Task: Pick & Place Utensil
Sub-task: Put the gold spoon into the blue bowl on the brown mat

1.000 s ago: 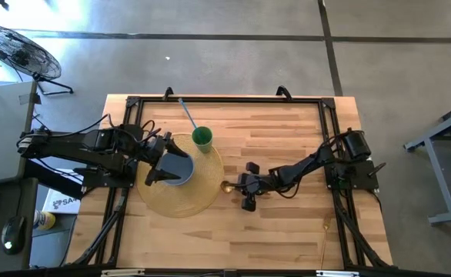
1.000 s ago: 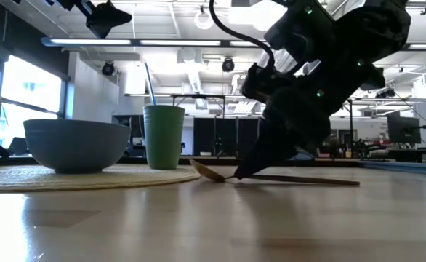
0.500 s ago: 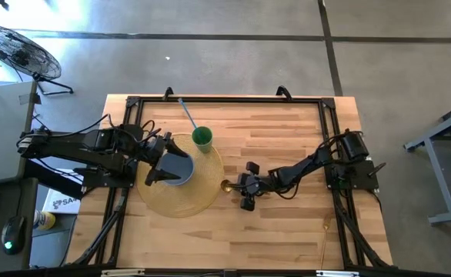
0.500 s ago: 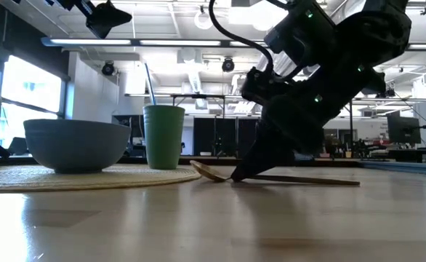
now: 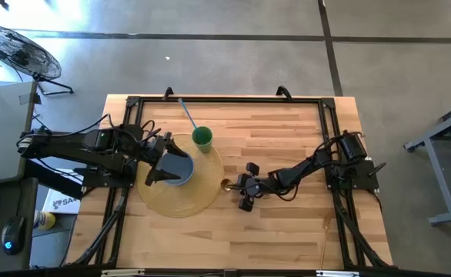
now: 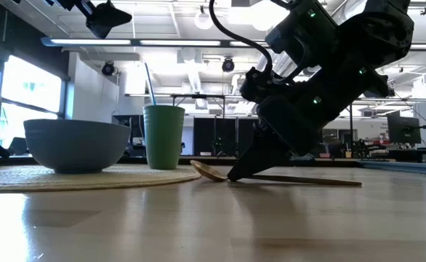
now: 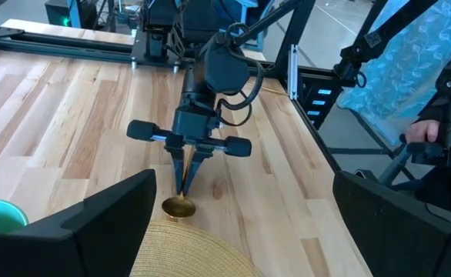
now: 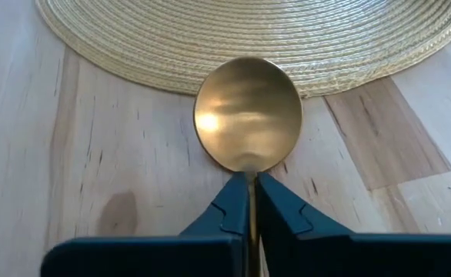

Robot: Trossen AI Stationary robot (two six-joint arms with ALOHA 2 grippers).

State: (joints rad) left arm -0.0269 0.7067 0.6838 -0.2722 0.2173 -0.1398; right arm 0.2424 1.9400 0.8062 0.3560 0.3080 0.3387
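A gold spoon (image 8: 247, 115) lies on the wooden table, its bowl (image 5: 225, 185) at the right rim of the round woven placemat (image 5: 181, 192) and its handle (image 6: 322, 180) pointing toward the table's right. My right gripper (image 8: 248, 196) is shut on it just behind the bowl. A blue-grey bowl (image 6: 76, 145) and a green cup (image 6: 163, 136) holding a blue straw stand on the mat. My left gripper (image 7: 245, 231) hovers open above the blue-grey bowl (image 5: 181, 171). My right gripper pinches the spoon's neck (image 8: 248, 178), right behind its bowl, between the two fingertips (image 8: 229, 204). The fingers slant down from the table's right and lie along the handle. The spoon stays low on the table, its handle end (image 6: 355, 182) resting on the wood.
Black frame rails (image 5: 225, 100) run along the table's edges. Bare wood (image 5: 272, 231) stretches toward the near edge and right of the mat. A person's hand (image 7: 418, 131) shows beyond the table in the left wrist view.
My right gripper has crept a little toward the table's left, along the handle toward the spoon's bowl, staying shut. The spoon has kept its place on the table.
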